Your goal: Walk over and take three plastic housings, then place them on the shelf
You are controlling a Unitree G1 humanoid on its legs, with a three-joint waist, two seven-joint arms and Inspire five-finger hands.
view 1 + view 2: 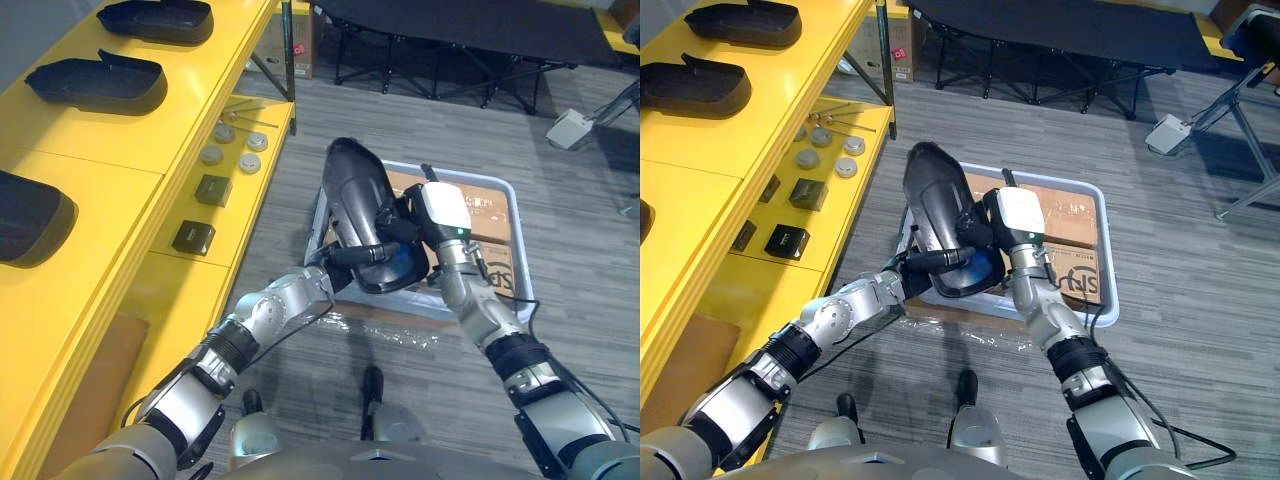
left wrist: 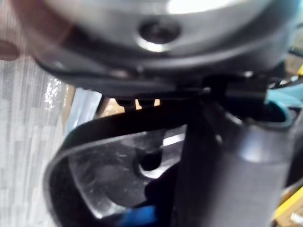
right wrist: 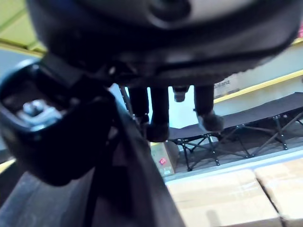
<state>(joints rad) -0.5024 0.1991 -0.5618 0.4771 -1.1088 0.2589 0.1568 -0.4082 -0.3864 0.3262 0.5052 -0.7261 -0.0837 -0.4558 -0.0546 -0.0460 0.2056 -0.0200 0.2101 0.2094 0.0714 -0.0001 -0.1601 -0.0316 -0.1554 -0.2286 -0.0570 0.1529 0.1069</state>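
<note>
Left eye view: housing (image 1: pixel 352 190) gripped by right robot hand.

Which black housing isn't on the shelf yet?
The held housing, gripped by the right hand above the pale bin; the other three housings lie on the yellow shelf.

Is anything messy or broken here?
Nothing looks broken or spilled. One small oddity: a crinkled sheet of clear plastic lies on the floor against the near side of the grey bin. The black housing is tilted only because the right hand grips it above the bin.
</note>
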